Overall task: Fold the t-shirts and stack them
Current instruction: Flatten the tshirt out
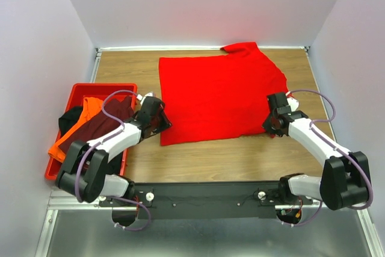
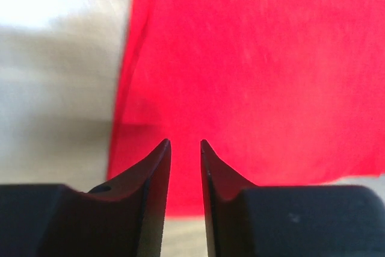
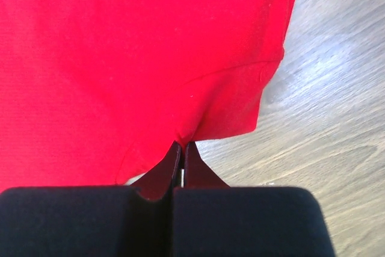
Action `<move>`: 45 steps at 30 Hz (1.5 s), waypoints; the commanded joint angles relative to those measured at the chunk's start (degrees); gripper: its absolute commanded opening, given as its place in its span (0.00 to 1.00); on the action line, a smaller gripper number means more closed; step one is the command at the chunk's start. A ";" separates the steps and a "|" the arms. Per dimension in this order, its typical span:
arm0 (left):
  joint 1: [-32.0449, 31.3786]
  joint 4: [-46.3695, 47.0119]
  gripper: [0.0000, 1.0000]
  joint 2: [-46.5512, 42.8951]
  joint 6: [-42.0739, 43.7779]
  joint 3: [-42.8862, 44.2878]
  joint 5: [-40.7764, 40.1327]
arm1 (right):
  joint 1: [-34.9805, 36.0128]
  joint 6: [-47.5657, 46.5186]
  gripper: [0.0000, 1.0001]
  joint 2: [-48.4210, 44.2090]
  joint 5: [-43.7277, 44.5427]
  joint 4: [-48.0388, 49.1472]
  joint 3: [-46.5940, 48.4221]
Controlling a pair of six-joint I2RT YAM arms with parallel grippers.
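Red t-shirt: you have the red t-shirt [image 1: 216,97] spread flat across the middle and far part of the counter [image 1: 228,161], with a bunched bit of cloth poking past its far edge.
Left fingers: your left fingers [image 1: 162,122] sit at the shirt's near left corner. In the left wrist view the left fingers [image 2: 185,142] are spread a little, with a narrow gap between the tips. The red t-shirt [image 2: 252,58] shows through that gap and nothing is caught in it.
Right fingers: your right fingers [image 1: 272,126] are at the shirt's near right edge. In the right wrist view the right fingers [image 3: 182,146] are pressed together, and the hem of the red t-shirt [image 3: 120,46] is drawn to a point at their tips, pinched there.
Counter: you see bare wood grain to the right of the cloth [image 3: 337,118] and a blurred pale strip to its left [image 2: 54,88].
Crate: the red crate [image 1: 123,88] stands at the left edge of the counter, just beside your left arm.
Other shirts: the orange shirt [image 1: 90,108], the maroon shirt [image 1: 99,126] and the black shirt [image 1: 67,120] lie heaped in the crate, unfolded, with orange cloth spilling over its near left rim.
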 commanded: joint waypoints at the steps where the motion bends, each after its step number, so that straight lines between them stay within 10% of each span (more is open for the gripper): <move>1: -5.39 -10.72 0.35 -3.70 -4.97 -0.17 -10.36 | -0.32 -0.95 0.00 2.19 -2.52 -1.89 0.89; 29: -15.60 -22.52 0.51 -1.95 -17.12 1.85 -20.40 | -0.40 -4.46 0.00 3.07 -2.43 0.39 0.89; 33: -15.51 -21.20 0.44 -0.98 -16.50 1.76 -20.39 | -0.40 -4.29 0.00 2.98 -2.25 0.39 0.63; 38: -13.23 -21.28 0.00 -2.73 -13.25 2.64 -21.71 | -0.32 -4.20 0.00 3.33 -2.52 0.57 0.01; 45: -1.46 -21.46 0.00 -9.06 -3.85 5.01 -23.56 | -0.40 -4.37 0.00 4.39 -4.97 1.53 -0.78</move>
